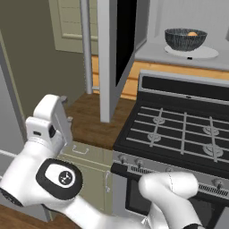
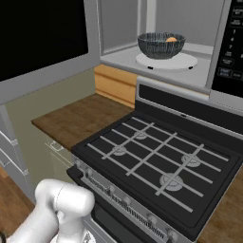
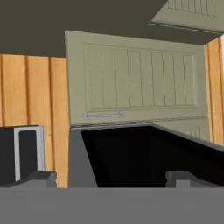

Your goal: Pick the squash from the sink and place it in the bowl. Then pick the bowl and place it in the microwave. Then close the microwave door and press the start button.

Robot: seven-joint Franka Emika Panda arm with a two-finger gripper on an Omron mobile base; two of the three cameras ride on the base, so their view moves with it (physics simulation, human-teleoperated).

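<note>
Room: wood-plank backsplash, beige cabinet doors [image 3: 135, 78] filling the hand view, wooden counter [image 1: 91, 120] left of the stove.
Stove: black-topped gas stove [image 2: 152, 156] directly below the microwave, four burners under pale grates, knobs along the front edge.
Microwave: microwave [image 2: 142, 28] standing open; right base view alone showing its dark button panel at the right edge.
Microwave door: microwave door [image 1: 117, 49] swung wide, seen nearly edge-on from the left base view, as a broad black pane from the right; black glass cut off low in the hand view.
Bowl: bowl [image 1: 185, 39] on the white turntable plate [image 1: 206, 53] inside the cavity.
Squash: squash [image 1: 192, 33] inside the bowl, just an orange sliver above the rim.
Gripper: gripper [image 3: 111, 177] spread apart, empty, tips barely rising at the bottom of the hand view, facing the door glass.
</note>
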